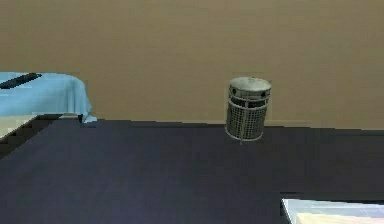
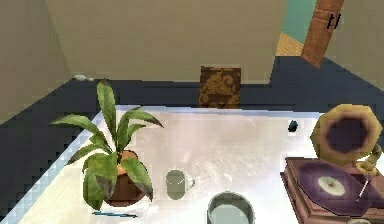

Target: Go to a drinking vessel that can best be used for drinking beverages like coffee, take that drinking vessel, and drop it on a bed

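Dark-blue carpet (image 1: 150, 170) runs to a tan wall in the forward view, with a blue-covered bed (image 1: 45, 95) at 9 o'clock and a mesh bin (image 1: 248, 108) at 3. In the arm side view a white table (image 2: 240, 140) carries a gramophone (image 2: 340, 160) at 4 o'clock, a potted plant (image 2: 115, 150) at 8, and a grey mug (image 2: 178, 185) at 6, just beside a round bowl (image 2: 230, 210). The gripper's state cannot be told.
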Controlling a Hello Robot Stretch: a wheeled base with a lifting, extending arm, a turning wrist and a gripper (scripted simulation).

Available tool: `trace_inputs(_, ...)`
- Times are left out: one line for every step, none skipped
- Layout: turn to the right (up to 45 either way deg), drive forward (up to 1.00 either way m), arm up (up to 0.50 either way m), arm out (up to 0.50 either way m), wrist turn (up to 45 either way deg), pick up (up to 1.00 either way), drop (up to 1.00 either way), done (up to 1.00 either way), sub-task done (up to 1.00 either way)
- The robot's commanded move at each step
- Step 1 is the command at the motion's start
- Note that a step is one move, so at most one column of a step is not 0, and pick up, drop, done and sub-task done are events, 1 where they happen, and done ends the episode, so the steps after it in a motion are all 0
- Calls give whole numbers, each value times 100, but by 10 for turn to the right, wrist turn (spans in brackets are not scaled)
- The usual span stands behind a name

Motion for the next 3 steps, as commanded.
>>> trace_inputs(0,0,0,22,0,0,0,0,0)
trace_inputs(0,0,0,0,450,0,0,0,0)
trace_inputs(0,0,0,0,450,0,0,0,0)
